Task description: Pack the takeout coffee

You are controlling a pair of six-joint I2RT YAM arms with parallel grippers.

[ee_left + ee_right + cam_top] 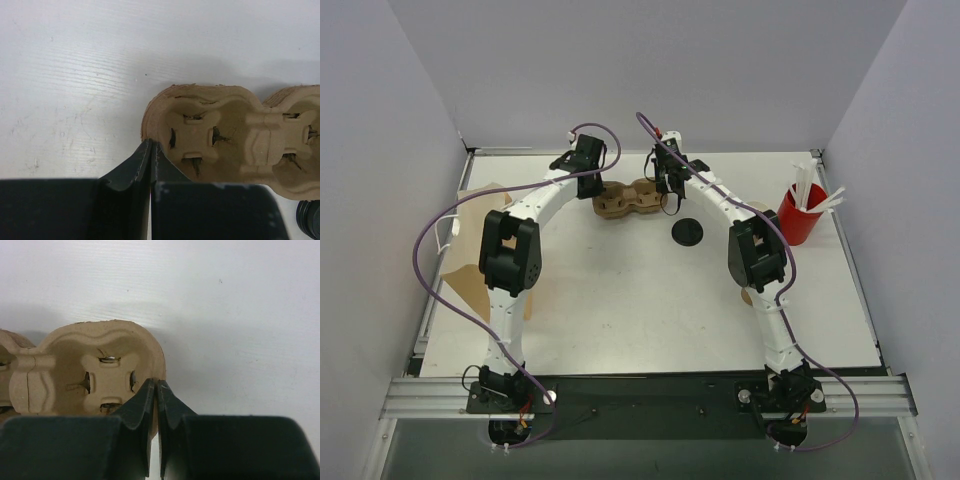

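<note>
Since both arms have only a fingertip pinch on the pulp carrier (pixel 628 200), that's where I'd expect trouble. Seen from overhead, the carrier sits at 12 o'clock on the table (pixel 620 320), and both its sockets are empty, so nothing is packed yet. The left gripper (pixel 151 144) is squeezed down to a sliver on the rim at the carrier's 9 o'clock end. The right gripper (pixel 156 384) is closed just as tight on the rim at the 3 o'clock end. Each looks to be holding nothing more than a thin lip of moulded cardboard. As for the takeout coffee, all I can make out is a round black lid (pixel 686 232) at about 5 o'clock from the carrier, near it but not touching. From above I can tell that no brown cup is under it. My guess at the failure modes: that soft rim could tear or slide out of one pinch. If the two arms don't move together, the carrier could also fold at its narrow waist or swing on whichever grip survives. Dragging it toward 5 o'clock could shove the lid away. The right arm's elbow also sits fairly near the red cup (pixel 798 215) of straws out at 3 o'clock, so a wide swing might tip that over.
</note>
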